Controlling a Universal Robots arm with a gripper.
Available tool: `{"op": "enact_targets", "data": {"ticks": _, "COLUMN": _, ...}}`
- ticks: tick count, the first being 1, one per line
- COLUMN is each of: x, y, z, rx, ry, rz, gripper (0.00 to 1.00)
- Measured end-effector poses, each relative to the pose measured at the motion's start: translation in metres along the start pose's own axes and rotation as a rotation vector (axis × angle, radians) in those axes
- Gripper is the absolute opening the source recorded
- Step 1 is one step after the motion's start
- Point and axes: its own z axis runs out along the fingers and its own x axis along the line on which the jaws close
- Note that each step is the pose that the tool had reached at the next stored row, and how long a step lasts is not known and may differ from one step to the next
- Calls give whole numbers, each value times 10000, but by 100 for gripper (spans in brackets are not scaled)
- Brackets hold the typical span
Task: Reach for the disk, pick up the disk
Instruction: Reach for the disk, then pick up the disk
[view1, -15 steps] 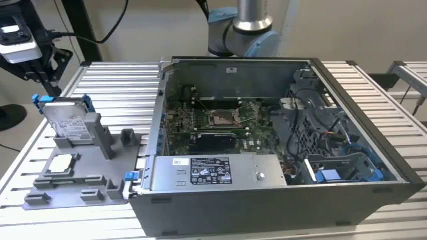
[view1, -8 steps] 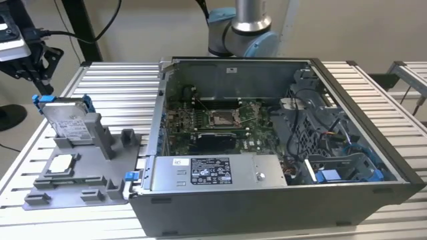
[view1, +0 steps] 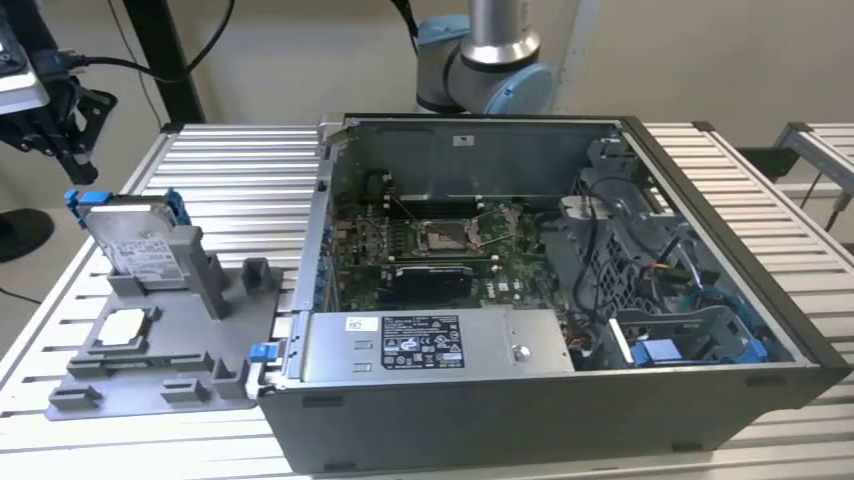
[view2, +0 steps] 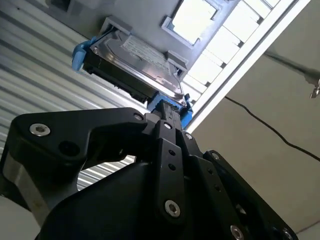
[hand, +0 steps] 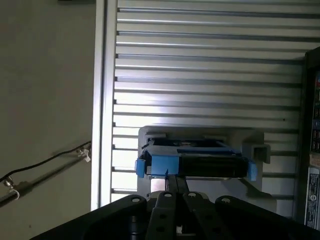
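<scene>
In the exterior view, beige wall (view1: 294, 50) is seen across top; slatted alu. table (view1: 227, 170) below; black pole (view1: 163, 55) upper left.

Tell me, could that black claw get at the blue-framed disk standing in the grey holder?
Probably yes. The disk stands propped in the grey holder with its blue-framed top edge bare, and the claw hangs near that edge. In both wrist views the disk sits straight ahead with nothing in between.

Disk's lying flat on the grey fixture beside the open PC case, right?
No. The disk is not flat: it stands on edge, tilted, in the grey fixture beside the open PC case. The exterior view shows it.
</scene>
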Motion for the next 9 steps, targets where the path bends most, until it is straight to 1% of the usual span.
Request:
{"op": "enact_targets", "data": {"ticks": 4, "x": 13, "y": 39, "z": 3, "rx": 0, "ry": 0, "rz": -5, "gripper": 0}}
{"op": "enact_targets", "data": {"ticks": 9, "x": 14, "y": 41, "z": 3, "rx": 0, "ry": 0, "rz": -5, "gripper": 0}}
